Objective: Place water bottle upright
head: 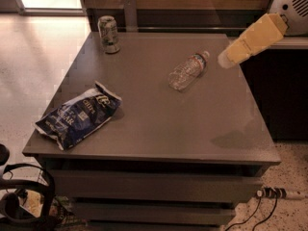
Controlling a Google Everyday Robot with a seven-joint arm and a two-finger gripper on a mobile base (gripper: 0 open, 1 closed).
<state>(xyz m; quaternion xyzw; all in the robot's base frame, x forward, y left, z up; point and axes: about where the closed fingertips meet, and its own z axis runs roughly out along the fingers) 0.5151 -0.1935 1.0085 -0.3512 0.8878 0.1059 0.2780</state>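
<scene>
Just right of the water bottle's (pixel 187 71) white cap, the gripper (pixel 225 59) hangs at the tip of a tan, padded arm that slopes down from the robot's white body (pixel 293 4) further right and behind. Whether the gripper is spread or closed cannot be told from this angle. It holds nothing and stands near the cap, apart from it.

The bottle lies on its side on the grey table (pixel 159 129), cap towards the gripper and base pointing away to the front left. So the task is at the approach step, with no grasp made.

Well to the left of the bottle and further back stands a silver can (pixel 109 34). Front left of the bottle, well apart, lies a dark blue chip bag (pixel 79 114).

The risks come mostly from the bottle itself. It is round, light and ribbed, so a touch before the grip closes could roll it away. Thin clear plastic may buckle or slip under a squeeze. A hold close to the cap would leave the body swinging, and the bottle could tip over on release if its base does not meet the table flat.
</scene>
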